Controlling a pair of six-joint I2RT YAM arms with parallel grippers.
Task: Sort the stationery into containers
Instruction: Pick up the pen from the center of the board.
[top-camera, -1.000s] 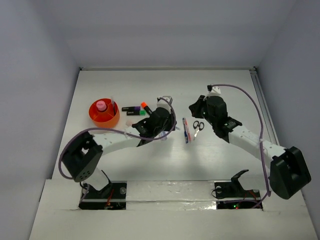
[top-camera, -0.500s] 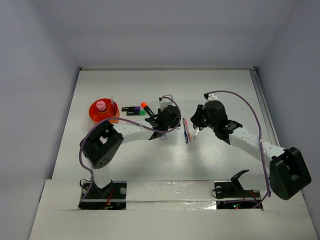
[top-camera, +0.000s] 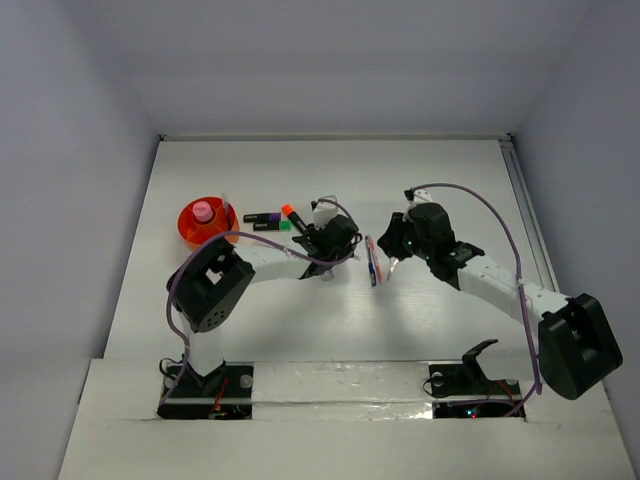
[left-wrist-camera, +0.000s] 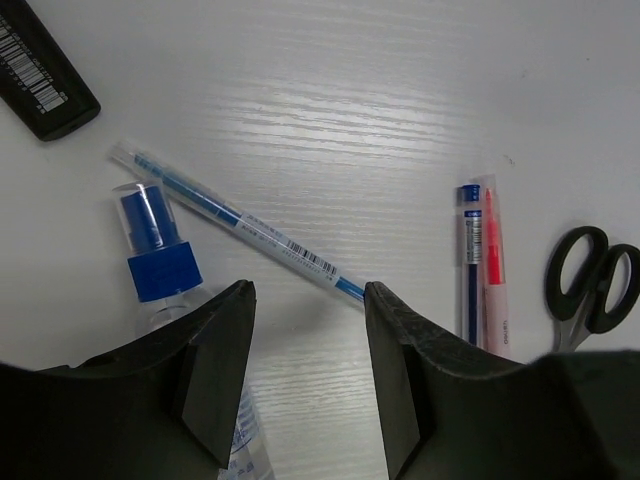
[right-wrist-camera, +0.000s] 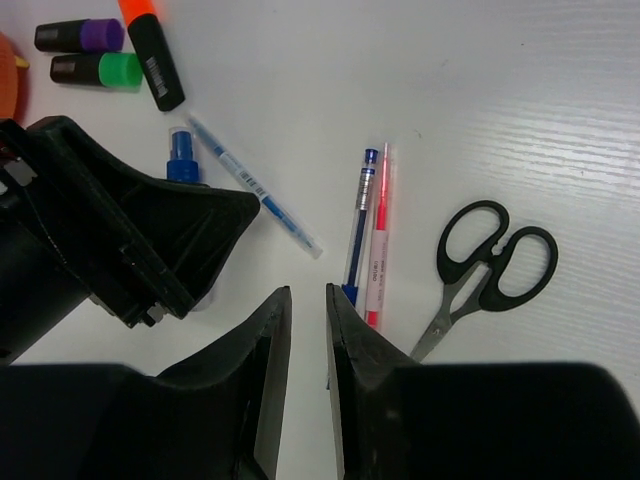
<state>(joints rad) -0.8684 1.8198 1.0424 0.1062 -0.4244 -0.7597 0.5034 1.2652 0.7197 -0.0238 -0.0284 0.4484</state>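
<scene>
Early stage, I'd judge: only the pink-capped bottle (top-camera: 203, 211) and a slim upright item are in the orange holder (top-camera: 186, 230). Rest lies on the table (top-camera: 450, 170), all to holder's right: purple highlighter (right-wrist-camera: 80, 36), green highlighter (right-wrist-camera: 98, 70) & orange highlighter (right-wrist-camera: 152, 45) just beside it; blue-capped bottle (left-wrist-camera: 160, 255) & thin blue pen (left-wrist-camera: 240, 225) further out; pen pair (right-wrist-camera: 368, 225), then scissors (right-wrist-camera: 485, 265) farthest. L gripper (left-wrist-camera: 308, 295) hangs over bottle/pen, jaws mod. wide, empty. R gripper (right-wrist-camera: 308, 292) is over pen pair, jaws barely parted, empty.
</scene>
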